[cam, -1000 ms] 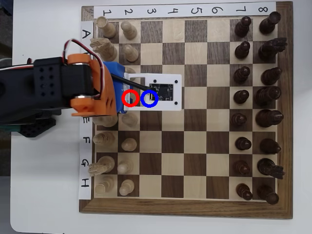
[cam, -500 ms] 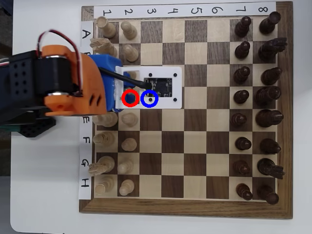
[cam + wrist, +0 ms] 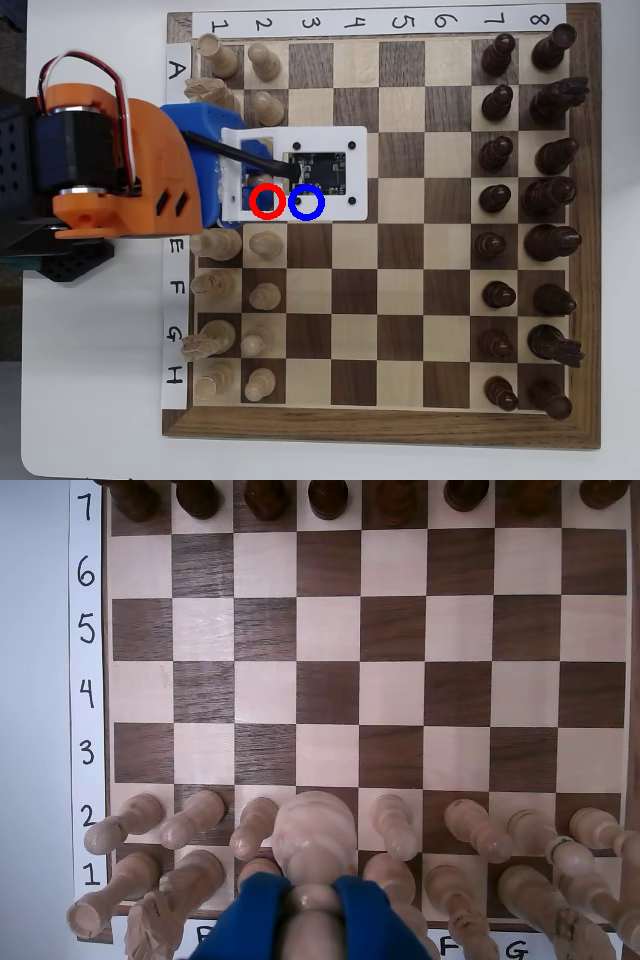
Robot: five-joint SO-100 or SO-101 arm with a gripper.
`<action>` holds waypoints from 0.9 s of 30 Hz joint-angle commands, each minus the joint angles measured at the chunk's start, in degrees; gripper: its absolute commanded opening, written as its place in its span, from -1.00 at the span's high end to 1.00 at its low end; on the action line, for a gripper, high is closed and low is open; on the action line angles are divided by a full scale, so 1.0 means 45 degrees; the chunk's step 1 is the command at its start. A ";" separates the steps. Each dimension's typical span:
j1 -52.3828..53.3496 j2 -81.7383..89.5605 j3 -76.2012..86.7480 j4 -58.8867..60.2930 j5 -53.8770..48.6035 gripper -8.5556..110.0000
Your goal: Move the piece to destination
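Note:
In the wrist view my gripper (image 3: 315, 898) is shut on the piece (image 3: 315, 830), a pale cream pawn. Its blue fingers (image 3: 250, 920) clasp the pawn's head, and its base hangs over the second-row square in column D. The pawn looks bigger than its neighbours. The destination, the light tan square (image 3: 328, 755), lies one row ahead of it and is bare. In the overhead view the blue ring (image 3: 306, 201) marks that square beside a red ring (image 3: 266, 201). Both rings are drawn over the arm's white camera plate (image 3: 330, 140), which hides the square and parts of the gripper and the pawn.
Pale pawns (image 3: 190, 820) and taller pale pieces (image 3: 110, 890) stand close on both sides of the held pawn. Dark pieces (image 3: 265, 495) line the far row. The orange arm body (image 3: 110, 160) overhangs the board's left edge in the overhead view.

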 commanded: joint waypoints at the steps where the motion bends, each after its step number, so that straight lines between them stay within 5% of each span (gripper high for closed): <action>1: 0.0137 -0.0742 -0.2617 -0.0664 0.4180 0.86; 27: -0.0059 -0.3398 0.2734 -0.4609 0.4727 0.86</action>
